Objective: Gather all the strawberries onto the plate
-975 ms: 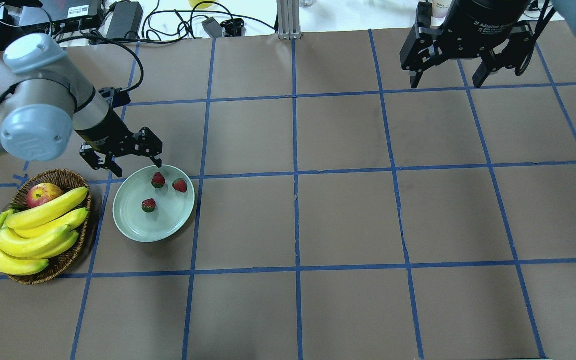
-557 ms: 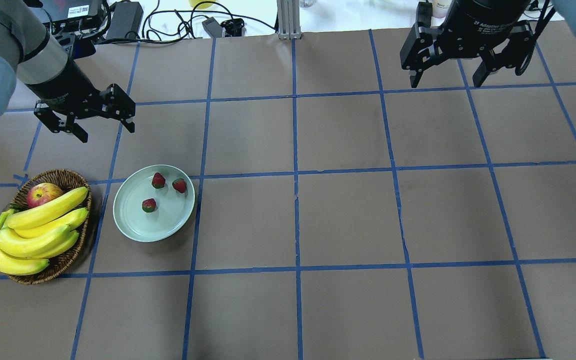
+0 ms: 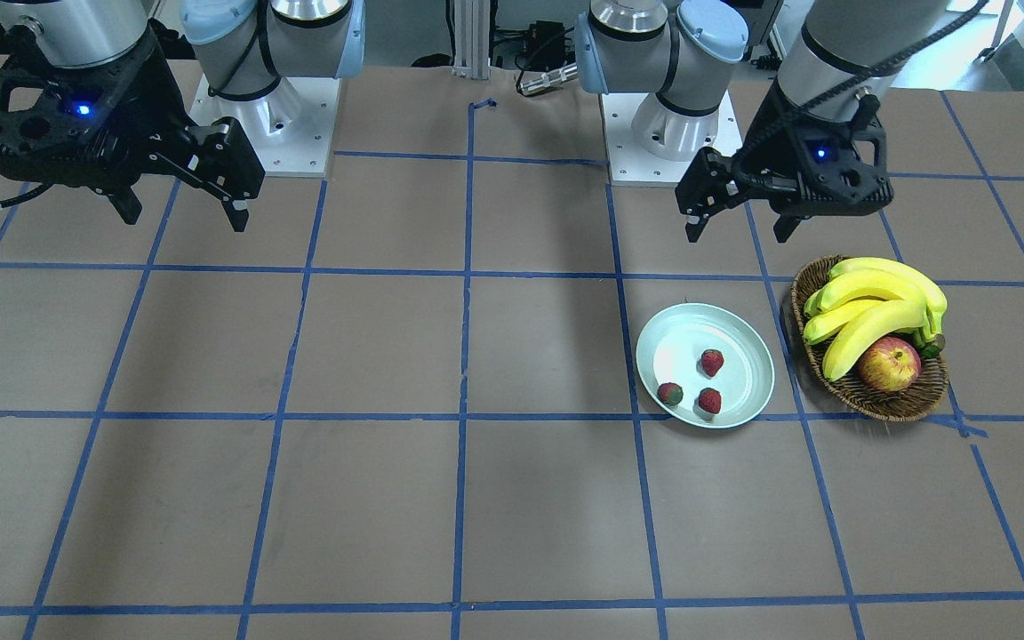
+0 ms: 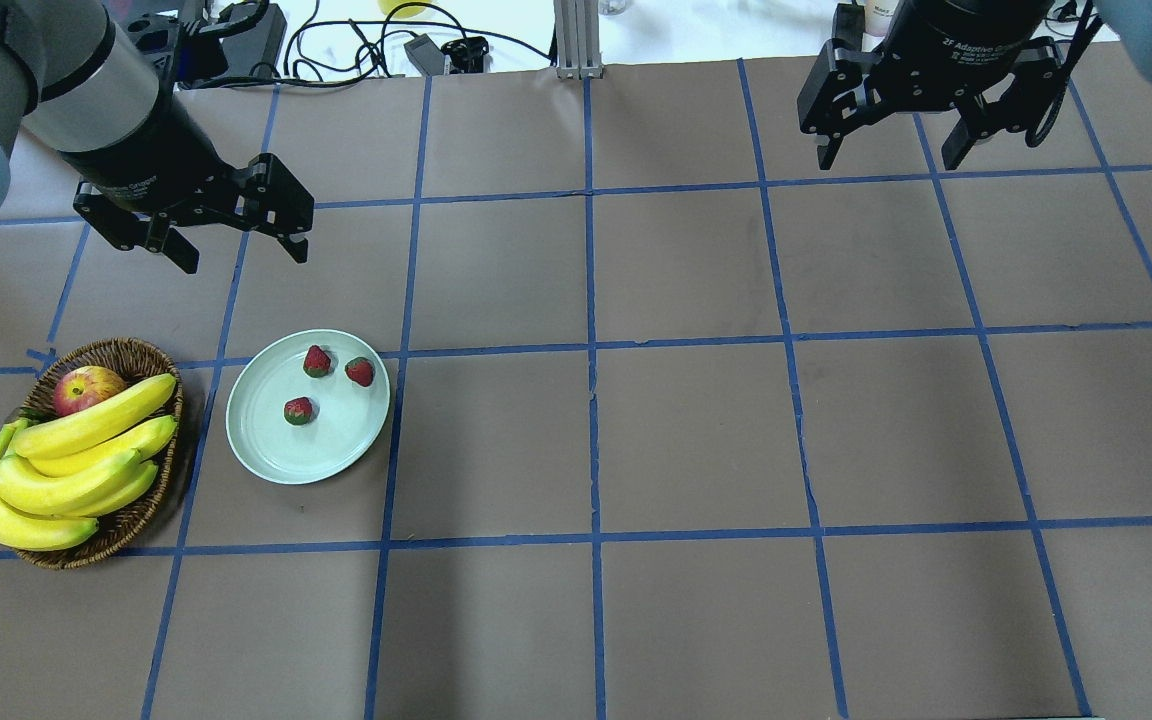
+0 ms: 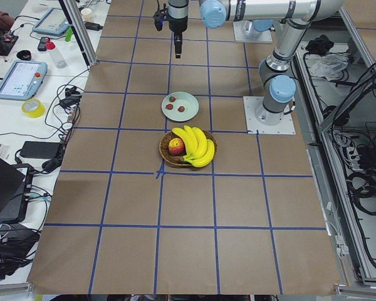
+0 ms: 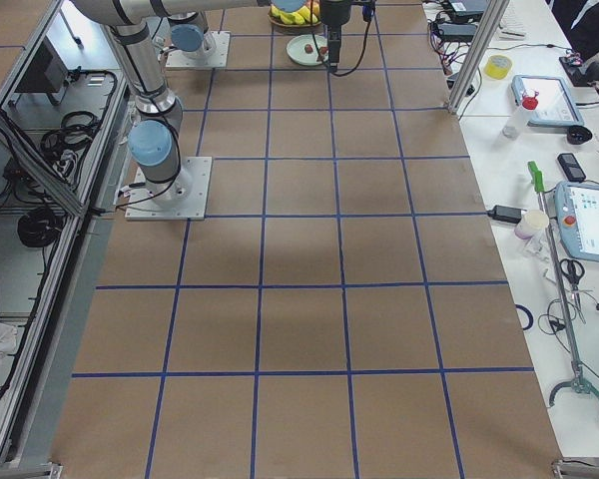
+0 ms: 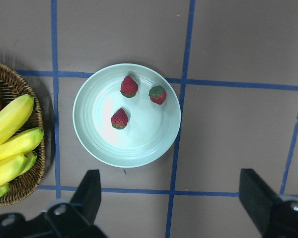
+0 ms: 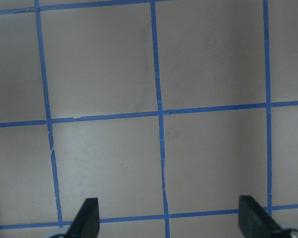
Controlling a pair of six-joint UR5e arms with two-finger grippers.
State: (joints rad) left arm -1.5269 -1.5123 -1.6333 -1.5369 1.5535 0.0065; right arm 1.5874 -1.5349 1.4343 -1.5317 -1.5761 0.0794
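Note:
Three strawberries (image 4: 316,361) (image 4: 360,371) (image 4: 298,410) lie inside the pale mint-green plate (image 4: 276,450) at the table's left. They also show in the left wrist view (image 7: 128,86) (image 7: 158,94) (image 7: 119,119) on the plate (image 7: 139,148), and in the front view (image 3: 712,362) on the plate (image 3: 748,391). My left gripper (image 4: 241,255) (image 3: 736,233) is open and empty, raised above the table behind the plate. My right gripper (image 4: 886,158) (image 3: 181,216) is open and empty, high at the far right.
A brown wicker basket (image 4: 141,505) with a bunch of bananas (image 4: 66,465) and a red-yellow apple (image 4: 86,388) stands left of the plate. Cables and power bricks (image 4: 246,40) lie beyond the table's far edge. Blue tape lines grid the brown table.
My left gripper rose and pulled back from the plate's rim, then shifted slightly right. It stays open. The strawberries and the right gripper have not moved.

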